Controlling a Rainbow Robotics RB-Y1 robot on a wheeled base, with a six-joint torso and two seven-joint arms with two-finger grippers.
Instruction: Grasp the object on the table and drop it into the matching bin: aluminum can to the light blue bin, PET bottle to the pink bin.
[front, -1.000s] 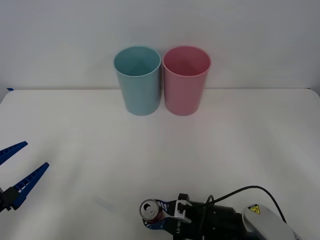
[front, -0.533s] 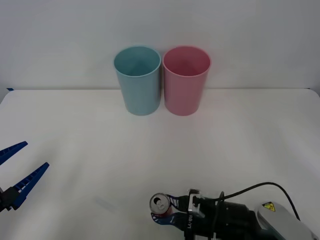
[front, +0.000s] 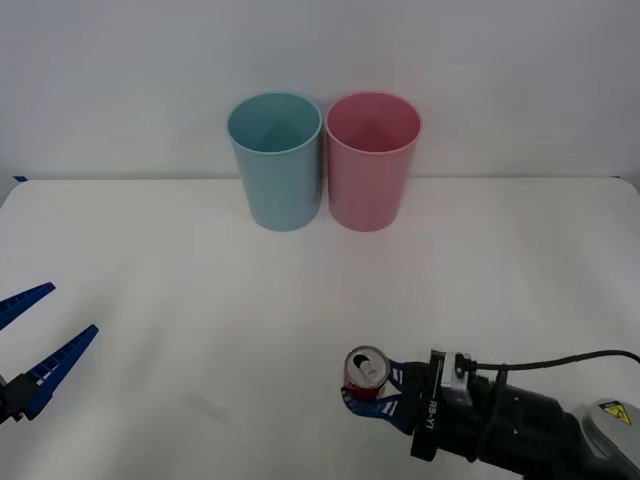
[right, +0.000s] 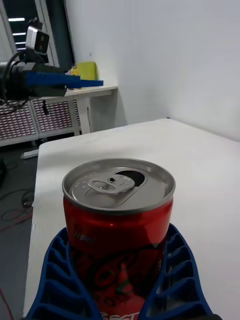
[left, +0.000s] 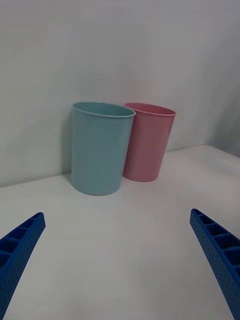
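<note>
Right pincer (front: 372, 392) pinches upright red can (front: 365, 373); silver lid, tab opened.

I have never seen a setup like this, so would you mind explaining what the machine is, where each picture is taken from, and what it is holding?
This is a two-armed robot on a wheeled base, with blue ribbed two-finger grippers. One picture looks down from above the arms at the white table. The other two come from small cameras on each wrist.

At the table's far edge stand a light blue bin and a pink bin, side by side.

The right gripper, near the front of the table, is shut on a small red aluminum can. Its wrist camera sees the can close up, upright between the fingers, its tab already opened.

The left gripper waits open at the table's left edge, its camera facing both bins.
</note>
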